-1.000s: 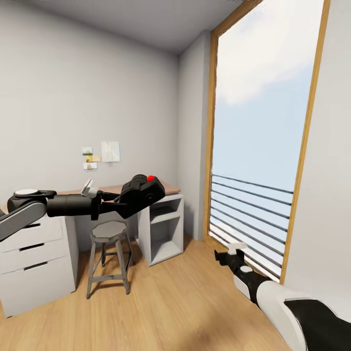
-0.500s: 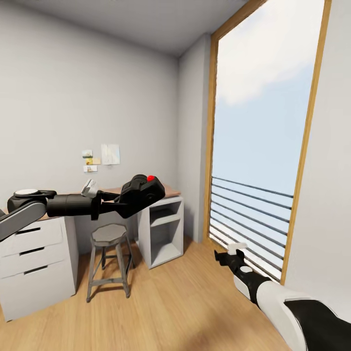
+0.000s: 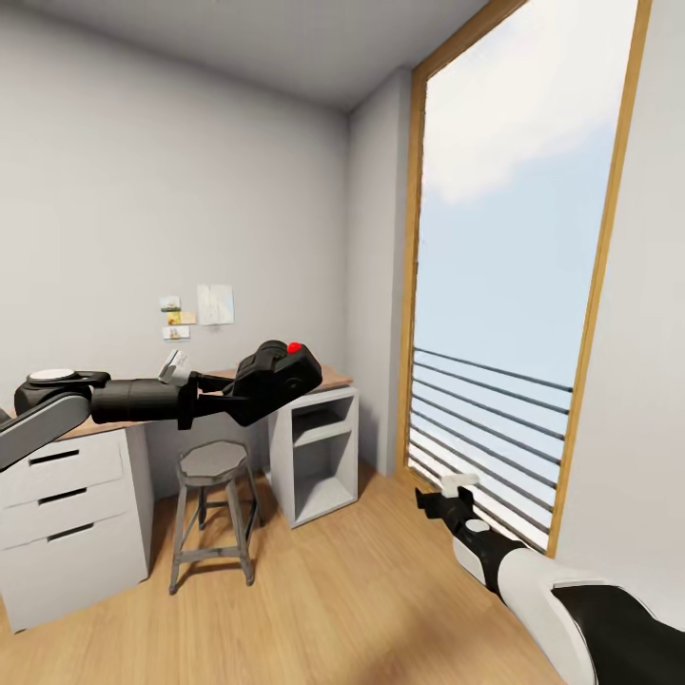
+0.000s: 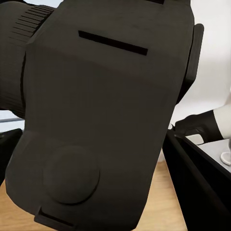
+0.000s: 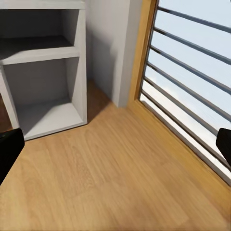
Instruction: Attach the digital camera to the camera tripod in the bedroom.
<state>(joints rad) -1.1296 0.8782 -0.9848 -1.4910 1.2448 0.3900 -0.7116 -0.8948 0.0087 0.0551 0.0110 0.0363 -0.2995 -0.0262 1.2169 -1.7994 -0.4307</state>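
Observation:
The digital camera [image 3: 276,379], black and blocky with a small red button on top, hangs in the air above the stool. My left gripper [image 3: 240,397] is shut on it, with the arm stretched in from the left. The left wrist view looks straight onto the camera's dark body [image 4: 101,115]. My right gripper [image 3: 447,496] hangs low near the window and stands open, its two black fingertips at the edges of the right wrist view [image 5: 115,147] with nothing between them. The camera tripod is out of view.
A white desk with drawers [image 3: 67,514] and an open shelf unit [image 3: 319,447] stands against the grey back wall, a grey stool [image 3: 211,461] in front of it. A tall window with railing bars [image 3: 495,419] is at the right. Light wood floor [image 3: 362,590] lies between.
The whole picture has shifted slightly, so the camera view has moved. Both arms keep the same pose, and the left gripper still holds the digital camera.

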